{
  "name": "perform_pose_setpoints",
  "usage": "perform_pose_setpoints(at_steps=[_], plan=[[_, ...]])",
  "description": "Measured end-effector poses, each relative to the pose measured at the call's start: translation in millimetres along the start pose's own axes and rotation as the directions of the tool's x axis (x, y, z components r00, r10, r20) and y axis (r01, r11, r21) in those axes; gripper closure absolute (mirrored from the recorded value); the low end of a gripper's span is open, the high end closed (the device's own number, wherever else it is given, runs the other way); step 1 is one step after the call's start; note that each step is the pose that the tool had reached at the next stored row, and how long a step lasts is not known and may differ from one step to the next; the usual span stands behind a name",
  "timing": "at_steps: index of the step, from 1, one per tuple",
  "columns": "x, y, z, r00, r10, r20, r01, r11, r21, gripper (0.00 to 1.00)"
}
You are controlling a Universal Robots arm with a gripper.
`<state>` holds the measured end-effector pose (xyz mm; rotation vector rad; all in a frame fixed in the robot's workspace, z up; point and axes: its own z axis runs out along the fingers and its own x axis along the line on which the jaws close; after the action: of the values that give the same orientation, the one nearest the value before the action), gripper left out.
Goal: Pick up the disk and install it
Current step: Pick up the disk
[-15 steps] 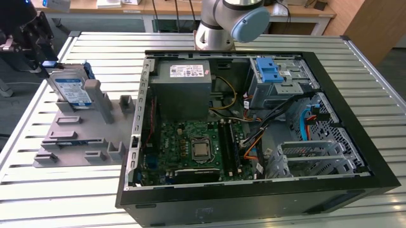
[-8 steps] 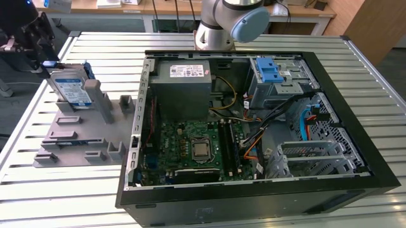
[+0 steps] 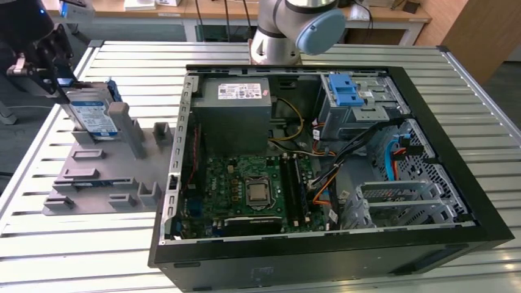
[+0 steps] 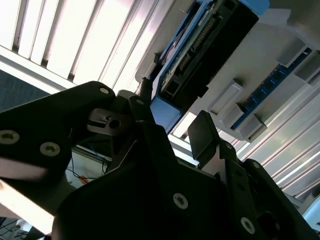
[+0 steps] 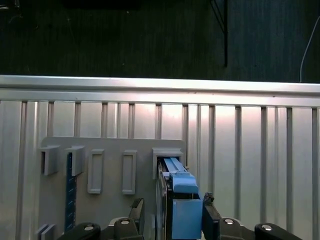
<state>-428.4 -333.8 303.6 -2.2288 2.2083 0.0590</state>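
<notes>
Just below the black two-finger gripper (image 3: 58,84), in the exterior view, the flat silver disk with blue side rails (image 3: 91,116) stands on end in a grey plastic rack (image 3: 97,177), long axis upright; in the second wrist view the disk (image 4: 210,45) points its connector end back at the spread fingers (image 4: 202,132); in the first wrist view the disk (image 5: 182,197) sits edge-on between them, unpinched.

On the desk (image 3: 82,244), a holder plate (image 3: 122,162) lies to the exterior view's left of the computer case (image 3: 326,256). The disk (image 3: 91,116) stands on edge in the plate's far slot, with the tool (image 3: 65,91) straddling it, jaws apart. Inside the case, the power supply (image 3: 232,119) and drive bay (image 3: 354,104) fill the far corners.
</notes>
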Motion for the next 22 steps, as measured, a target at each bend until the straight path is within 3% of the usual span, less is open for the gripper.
perform_pose_setpoints(at_steps=[5,6,16,17,22], plan=[[0.1,0.6,4.0,1.0000,0.000,-0.0001,0.000,1.0000,-0.0002,0.45],[0.1,0.6,4.0,1.0000,0.000,-0.0001,0.000,1.0000,-0.0003,0.52],[-1.4,0.6,4.6,1.0000,0.001,0.0000,-0.001,1.0000,0.0000,0.51],[-2.1,0.5,4.8,1.0000,0.002,-0.0001,-0.002,1.0000,-0.0007,0.45],[-4.5,0.7,9.1,0.9999,0.012,-0.0004,-0.012,0.9999,-0.0083,0.45]])
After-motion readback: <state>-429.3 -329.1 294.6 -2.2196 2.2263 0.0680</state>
